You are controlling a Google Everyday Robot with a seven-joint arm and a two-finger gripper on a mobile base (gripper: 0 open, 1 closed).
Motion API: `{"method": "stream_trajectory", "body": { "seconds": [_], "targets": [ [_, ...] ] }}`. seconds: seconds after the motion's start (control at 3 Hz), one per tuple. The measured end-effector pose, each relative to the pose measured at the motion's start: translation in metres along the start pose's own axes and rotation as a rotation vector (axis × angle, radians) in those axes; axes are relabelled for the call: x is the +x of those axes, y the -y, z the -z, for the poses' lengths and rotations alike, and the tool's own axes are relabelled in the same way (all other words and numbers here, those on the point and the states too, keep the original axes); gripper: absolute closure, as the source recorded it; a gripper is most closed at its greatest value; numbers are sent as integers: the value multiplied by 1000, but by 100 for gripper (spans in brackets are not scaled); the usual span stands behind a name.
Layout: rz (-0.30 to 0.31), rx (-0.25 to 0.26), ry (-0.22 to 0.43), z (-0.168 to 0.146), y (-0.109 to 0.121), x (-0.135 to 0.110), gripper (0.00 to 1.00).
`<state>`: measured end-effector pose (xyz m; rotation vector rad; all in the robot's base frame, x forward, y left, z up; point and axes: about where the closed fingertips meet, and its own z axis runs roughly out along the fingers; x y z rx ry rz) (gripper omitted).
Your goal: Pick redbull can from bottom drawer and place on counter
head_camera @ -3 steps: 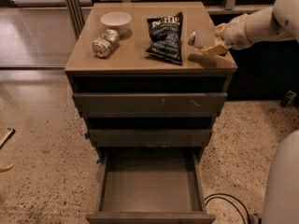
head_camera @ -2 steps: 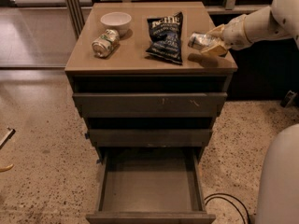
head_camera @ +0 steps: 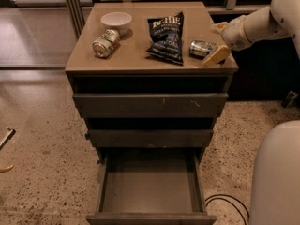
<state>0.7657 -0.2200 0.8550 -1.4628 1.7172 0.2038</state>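
Redbull can (head_camera: 201, 48) lies on its side at the right-hand edge of the counter (head_camera: 140, 62), its shiny end facing left toward a dark chip bag (head_camera: 166, 36) just beside it. The gripper (head_camera: 211, 45), reaching in from the right on a white arm (head_camera: 260, 25), sits low over the counter's right edge with its tan fingers (head_camera: 216, 55) spread wide, one finger behind the redbull can and the other in front of it near the counter's front corner. The can's right end lies between the two fingers. The front finger appears to touch or nearly touch it, while a gap shows on the far side, so the can rests on the counter rather than in a clamped grip. Farther left on the counter, well apart from the gripper, a green-and-white can (head_camera: 105, 43) lies on its side just beside a white bowl (head_camera: 116, 20). Below, the bottom drawer (head_camera: 150, 184) stands pulled out, its plain grey inside showing, with the two shallower drawers (head_camera: 150, 106) above it. The robot's white base (head_camera: 276, 172) fills the lower right corner.
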Motion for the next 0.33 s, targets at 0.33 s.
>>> {"method": "stream_trajectory", "body": {
  "seconds": [0.33],
  "targets": [
    [0, 0, 0, 0, 0, 0, 0]
  ]
}}
